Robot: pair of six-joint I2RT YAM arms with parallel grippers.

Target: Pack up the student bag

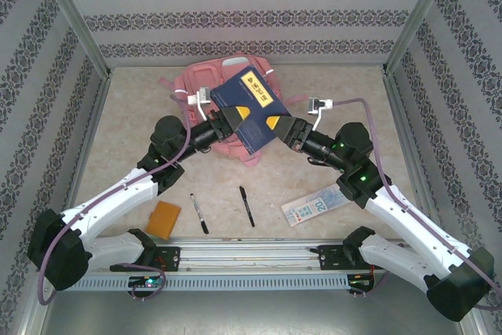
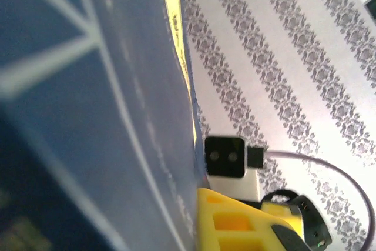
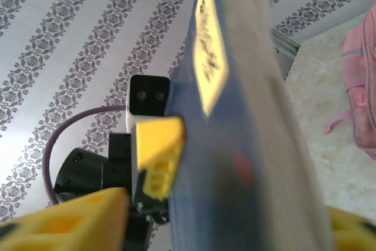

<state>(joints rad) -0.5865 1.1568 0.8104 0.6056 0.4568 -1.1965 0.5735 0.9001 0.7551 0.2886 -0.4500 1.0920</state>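
The left gripper (image 1: 235, 118) is shut tight on the left edge of a blue book (image 1: 252, 103), and one yellow finger (image 3: 155, 157) is pressed flat on the cover. The right gripper (image 1: 276, 127) is held apart around the book's right edge, and a gap is seen beside its yellow finger (image 3: 76, 216). A yellow label with dark writing is seen on the smooth cover, but it cannot be read. The book is held up over the student bag (image 1: 196, 76), made of soft pink cloth, which is laid at the far middle of the table (image 1: 345, 100). Nearer are laid a paper note (image 1: 314, 208) printed "20", a thin black pen (image 1: 198, 213), a second black pen (image 1: 247, 206) and a flat orange block (image 1: 164, 218).
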